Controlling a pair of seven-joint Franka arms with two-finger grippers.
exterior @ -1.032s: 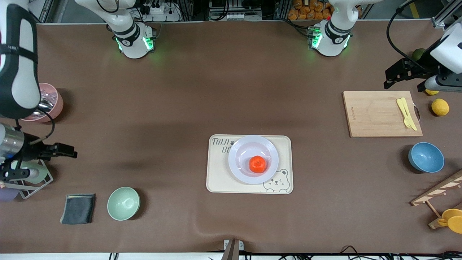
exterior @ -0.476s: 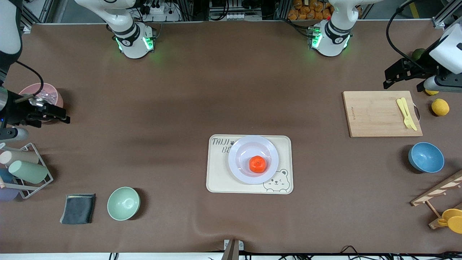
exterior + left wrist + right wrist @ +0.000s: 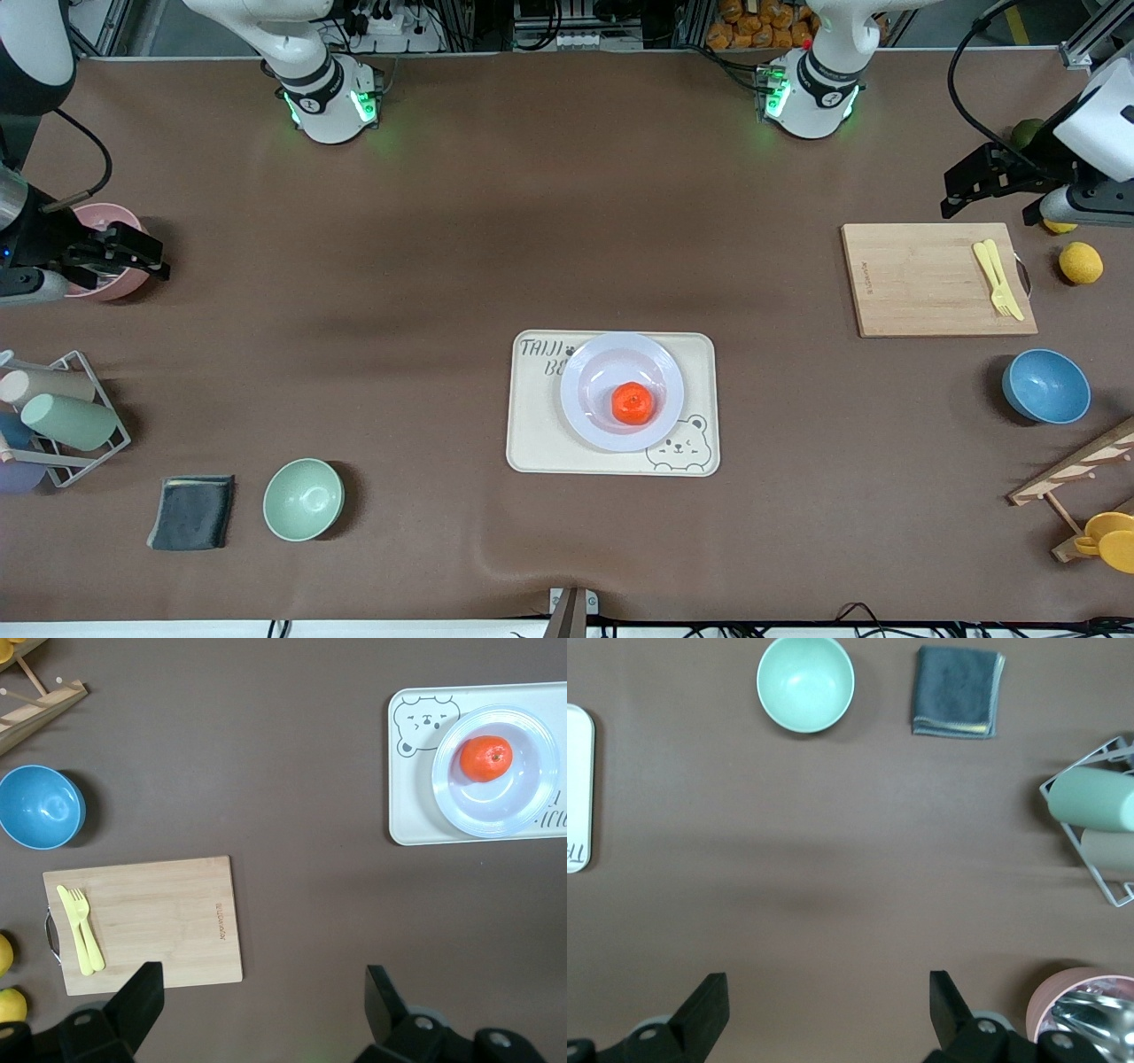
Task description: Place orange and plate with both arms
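Placement looks complete as judged from how things lie: the orange (image 3: pixel 633 403) sits in the shallow well of the white plate (image 3: pixel 586 409), and the plate rests on the cream bear-print tray (image 3: pixel 532 443) near the middle of the worktop (image 3: pixel 443 266). Neither thing is touched by an arm.

The left end effector (image 3: pixel 988 190) hangs over the worktop at the left arm's end, just off the corner of the wooden cutting board (image 3: pixel 921 279), with its fingers spread apart and nothing between them; in the left wrist view the board, the yellow fork (image 3: pixel 80 928) on it and the blue bowl (image 3: pixel 40 806) are seen below. The right end effector (image 3: pixel 124 252) is over the pink bowl (image 3: pixel 124 282) at the right arm's end, its fingers likewise spread wide and empty.

The step in hand is judged to be the retreat to rest. Little more seems to be called for: both arms need only be parked clear of the tray, with care taken that the pink bowl and the cup rack (image 3: pixel 66 416) are not brushed.
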